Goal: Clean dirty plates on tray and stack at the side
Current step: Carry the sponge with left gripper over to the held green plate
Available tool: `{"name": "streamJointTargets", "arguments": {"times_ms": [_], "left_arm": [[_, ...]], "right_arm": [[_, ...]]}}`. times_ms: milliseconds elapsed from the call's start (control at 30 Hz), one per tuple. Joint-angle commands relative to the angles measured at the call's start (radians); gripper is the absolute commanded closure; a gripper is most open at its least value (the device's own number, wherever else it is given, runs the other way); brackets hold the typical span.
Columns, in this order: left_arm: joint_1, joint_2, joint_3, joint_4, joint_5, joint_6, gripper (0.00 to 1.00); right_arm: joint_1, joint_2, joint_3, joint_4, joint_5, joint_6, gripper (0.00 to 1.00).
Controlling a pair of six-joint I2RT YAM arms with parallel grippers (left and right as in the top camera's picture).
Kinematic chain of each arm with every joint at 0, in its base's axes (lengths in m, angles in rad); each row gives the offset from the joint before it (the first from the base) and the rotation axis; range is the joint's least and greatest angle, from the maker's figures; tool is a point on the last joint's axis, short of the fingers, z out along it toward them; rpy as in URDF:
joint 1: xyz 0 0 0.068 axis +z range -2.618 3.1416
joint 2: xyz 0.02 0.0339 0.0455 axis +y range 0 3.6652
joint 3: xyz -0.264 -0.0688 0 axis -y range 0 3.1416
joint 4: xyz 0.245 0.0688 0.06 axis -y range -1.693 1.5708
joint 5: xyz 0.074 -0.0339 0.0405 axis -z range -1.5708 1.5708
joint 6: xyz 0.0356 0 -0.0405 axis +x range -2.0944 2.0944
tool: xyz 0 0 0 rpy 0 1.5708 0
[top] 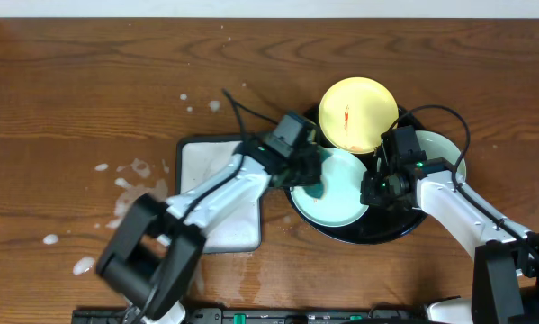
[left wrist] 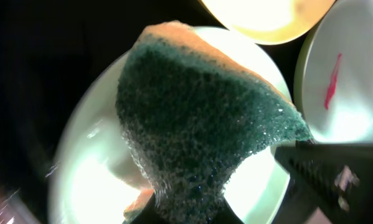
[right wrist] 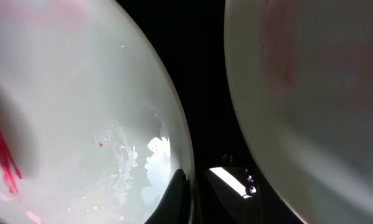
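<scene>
Overhead, you see the left arm [top: 224,184] stretched from the near-left corner across the white rectangular tray [top: 202,157] and over the rim of the black tray [top: 363,237]. Its wrist is tipped down onto the centre mint plate [top: 345,207]. Its jaws are clamped on a green sponge [left wrist: 205,118] with an orange back. In the left wrist view that sponge lies over the plate's pale face, green side toward the camera.

The right arm [top: 458,207] comes in from the near-right with its elbow bent. Its wrist hangs low between the centre mint plate and the right mint plate [top: 446,148]. In the right wrist view its two dark fingertips sit on either side of a pale plate rim. The jaws are closed on that rim.

All three plates lie in the black tray. The yellow plate [top: 357,114] is at the far side, reaching past the tray's far rim, with a red smear at its centre. The right mint plate shows a red streak in the left wrist view.

The table [top: 80,81] is dark, grained wood, dotted with white splashes [top: 130,175] left of the white rectangular tray, and a pale strip runs along its far edge
</scene>
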Motion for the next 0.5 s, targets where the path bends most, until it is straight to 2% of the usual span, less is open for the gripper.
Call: {"name": "streamJointTargets", "arguments": {"times_ms": [0,100,200,467], "left_arm": [[-0.048,0.070,0.035,0.081,-0.006,-0.028,0.92],[-0.074,0.130,0.035,0.116,-0.008,-0.027,0.92],[-0.078,0.174,0.035,0.072,-0.026,-0.027,0.92],[-0.055,0.190,0.052,-0.241,-0.389,0.005,0.92]], "right_arm": [[0.015,0.001,0.000,-0.007,-0.008,-0.002,0.99],[0.015,0.001,-0.001,-0.010,-0.007,-0.002,0.99],[0.015,0.001,-0.001,-0.009,-0.008,-0.002,0.99],[0.015,0.001,-0.001,-0.010,-0.001,-0.002,0.99]]}}
